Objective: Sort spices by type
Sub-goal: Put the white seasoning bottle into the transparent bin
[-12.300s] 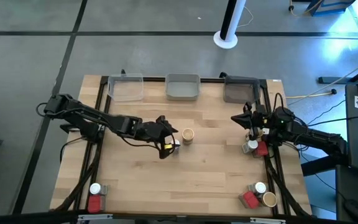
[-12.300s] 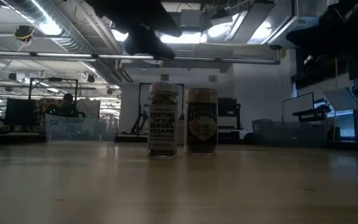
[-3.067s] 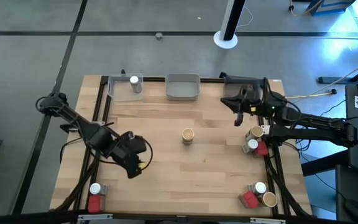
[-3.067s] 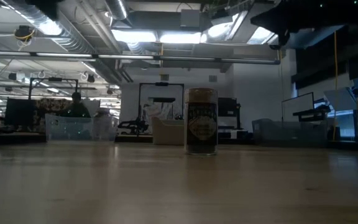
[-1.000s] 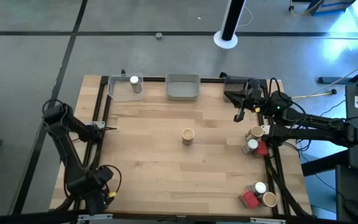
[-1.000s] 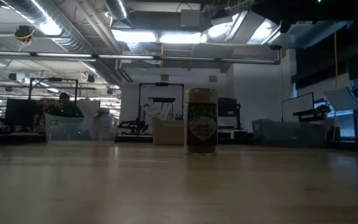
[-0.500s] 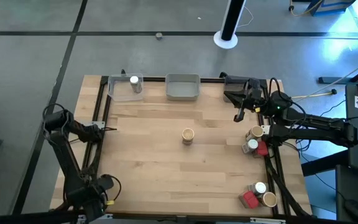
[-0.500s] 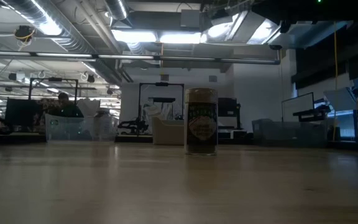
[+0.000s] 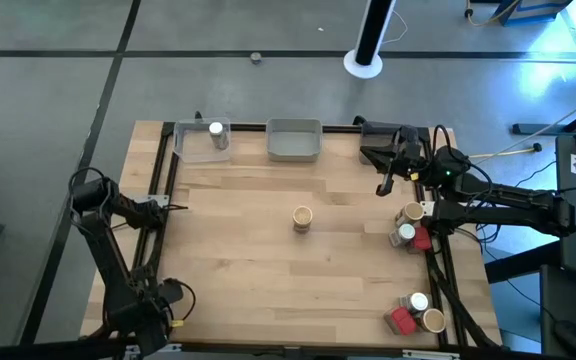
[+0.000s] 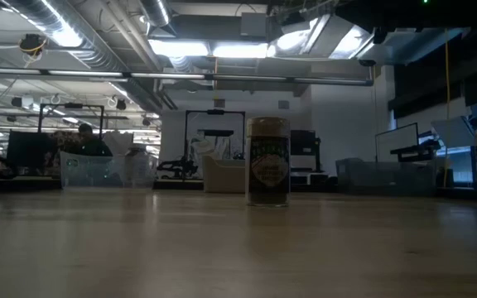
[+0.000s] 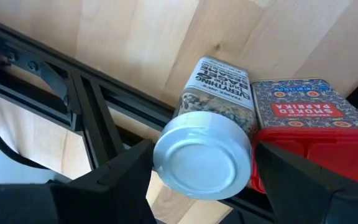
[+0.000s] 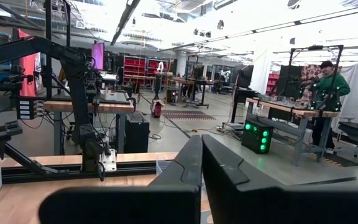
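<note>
the left gripper [image 11: 201, 171] hangs over the near left corner of the table [image 9: 268, 260], straddling the white-capped jar [image 11: 207, 146] that stands there just beside the red paprika packet [image 11: 303, 124]. its fingers [image 11: 114, 180] stand apart with the jar's cap between them, not yet pressing on it as far as the left wrist view shows.

the step in hand looks like picking this jar to carry it to the clear tray [image 9: 203, 140] at the table's far left corner, where another white-capped jar [image 9: 215, 130] already stands. to do it well, the gripper should probably come down so the pads meet the jar's body below the cap, centred, and close without catching the packet, which sits tight against the jar on one side. the black frame rail [image 11: 104, 118] runs close on the other side, so a straight lift seems safer than a sideways drag.

the right gripper [image 9: 386, 186] waits above the table's far right corner, by the dark tray [image 9: 386, 146], its fingers pressed together on nothing.

the tan-brown jar [image 9: 302, 217] stands alone mid-table; more spices [image 9: 408, 225] cluster at the table's right edge, and another group [image 9: 415, 313] sits at its near right corner. most of the sorting appears undone.
</note>
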You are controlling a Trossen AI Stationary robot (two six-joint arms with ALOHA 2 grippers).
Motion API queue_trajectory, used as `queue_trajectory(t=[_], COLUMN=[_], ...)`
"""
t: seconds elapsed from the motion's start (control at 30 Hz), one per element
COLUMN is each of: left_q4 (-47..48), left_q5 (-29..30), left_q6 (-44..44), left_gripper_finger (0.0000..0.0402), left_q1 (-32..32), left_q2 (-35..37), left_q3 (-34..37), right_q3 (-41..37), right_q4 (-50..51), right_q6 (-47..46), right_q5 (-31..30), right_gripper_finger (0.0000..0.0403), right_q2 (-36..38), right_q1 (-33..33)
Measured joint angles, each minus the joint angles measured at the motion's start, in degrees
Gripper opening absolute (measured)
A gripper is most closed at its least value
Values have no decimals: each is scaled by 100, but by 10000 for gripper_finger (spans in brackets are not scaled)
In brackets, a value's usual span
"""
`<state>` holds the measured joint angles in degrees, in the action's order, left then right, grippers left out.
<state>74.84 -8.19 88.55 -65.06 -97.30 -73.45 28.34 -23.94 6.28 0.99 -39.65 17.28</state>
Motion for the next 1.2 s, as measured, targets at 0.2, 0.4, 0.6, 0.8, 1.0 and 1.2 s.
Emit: queue_trajectory(t=[0.2,0.4,0.6,0.8,1.0,1.2], left_q4=[-23,-26,-27,41,257,278], left_q5=[0,-4,3,70,136,165], left_q6=[-6,-170,-323,-323,-347,-471], left_gripper_finger=[240,193,193,198,195,198], left_q1=[0,5,67,248,593,1172], left_q2=[0,2,2,2,125,408], left_q3=[0,-4,-4,-4,7,4], right_q3=[0,0,0,0,0,0], right_q4=[1,0,0,0,0,0], right_q6=[0,0,0,2,2,2], right_q5=[-2,-2,-2,-4,-7,-7], right_gripper_finger=[12,12,12,12,12,12], right_q2=[0,1,-1,-1,-1,1], right_q1=[-1,-2,-1,-1,0,-1])
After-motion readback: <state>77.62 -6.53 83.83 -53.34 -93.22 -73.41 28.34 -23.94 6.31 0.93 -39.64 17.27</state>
